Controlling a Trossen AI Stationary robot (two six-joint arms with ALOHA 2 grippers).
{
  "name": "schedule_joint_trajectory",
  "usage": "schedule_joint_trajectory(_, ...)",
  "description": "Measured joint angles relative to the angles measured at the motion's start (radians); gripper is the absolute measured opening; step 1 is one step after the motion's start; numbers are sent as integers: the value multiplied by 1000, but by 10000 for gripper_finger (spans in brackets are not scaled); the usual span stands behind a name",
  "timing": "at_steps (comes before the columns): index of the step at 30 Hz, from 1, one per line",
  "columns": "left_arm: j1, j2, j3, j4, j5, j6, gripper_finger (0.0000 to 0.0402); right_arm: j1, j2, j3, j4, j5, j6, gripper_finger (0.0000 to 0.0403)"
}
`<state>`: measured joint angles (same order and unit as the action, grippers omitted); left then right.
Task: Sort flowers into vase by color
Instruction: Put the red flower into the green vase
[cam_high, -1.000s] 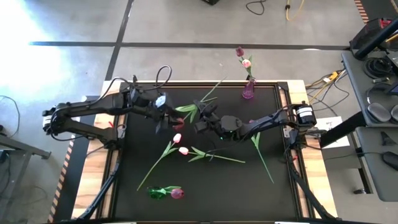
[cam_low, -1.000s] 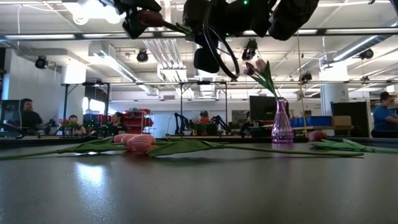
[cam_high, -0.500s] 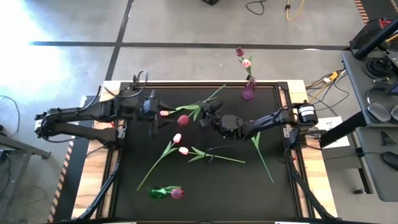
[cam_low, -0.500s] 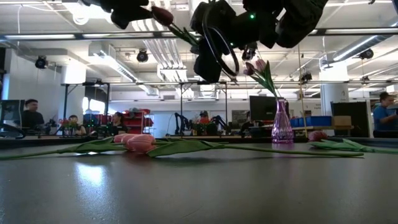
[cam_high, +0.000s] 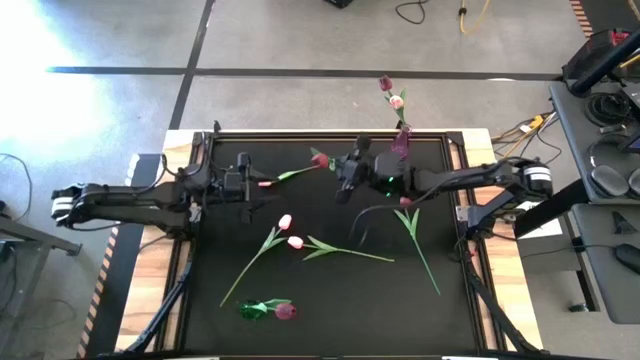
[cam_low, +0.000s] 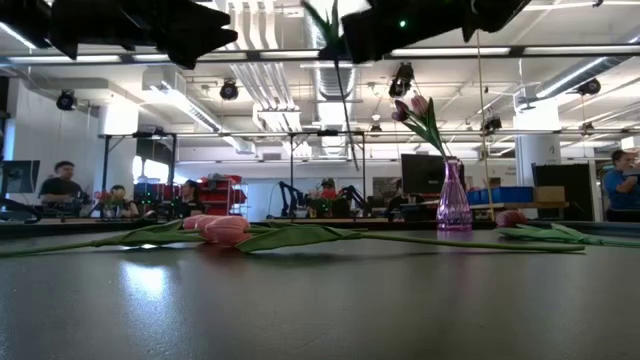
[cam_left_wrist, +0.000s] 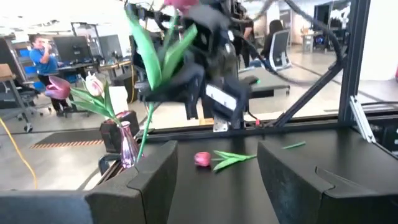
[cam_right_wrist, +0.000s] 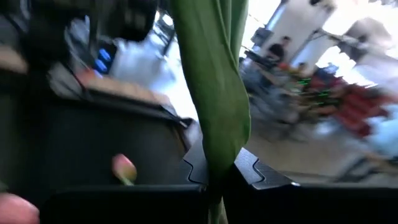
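Note:
My right gripper hovers above the table's far middle, shut on a magenta-headed flower. Its stem hangs down in the low view. The purple vase stands at the far edge with a magenta and a pink flower upright in it. My left gripper is open with nothing between its fingers, left of the held flower and pointing at it. Two pink flowers lie flat mid-table, and another flower lies at the right. A green vase lies on its side near the front edge. My right gripper pinches the flower between its two fingers at a green leaf and the stem, below the head. The fingers point level toward the table's left and lie across the stem. The flower is lifted clear, head up, its stem dangling below the fingers.
A magenta flower head lies beside the green vase. A loose dark cable loops down from my right arm. The black mat has bare room at the near right and at the far left behind my left arm. People sit in the room beyond the table.
My right gripper has gone up and toward the far edge, nearer the purple vase, rolling as it went. The flower has turned from slanting across the table to head up with its stem hanging. My left gripper has drawn back toward the table's left edge and sunk, staying open.

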<state>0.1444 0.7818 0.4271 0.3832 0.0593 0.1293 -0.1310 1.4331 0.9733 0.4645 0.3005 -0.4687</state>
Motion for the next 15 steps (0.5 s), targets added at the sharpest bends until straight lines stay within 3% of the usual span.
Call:
schedule_joint_trajectory(5,0,70,-23,111,0,-14,206,-20,-42,1,5,-149,121,13)
schedule_joint_trajectory(15,0,280,87,162,0,25,197,-15,12,0,88,-235,250,13)
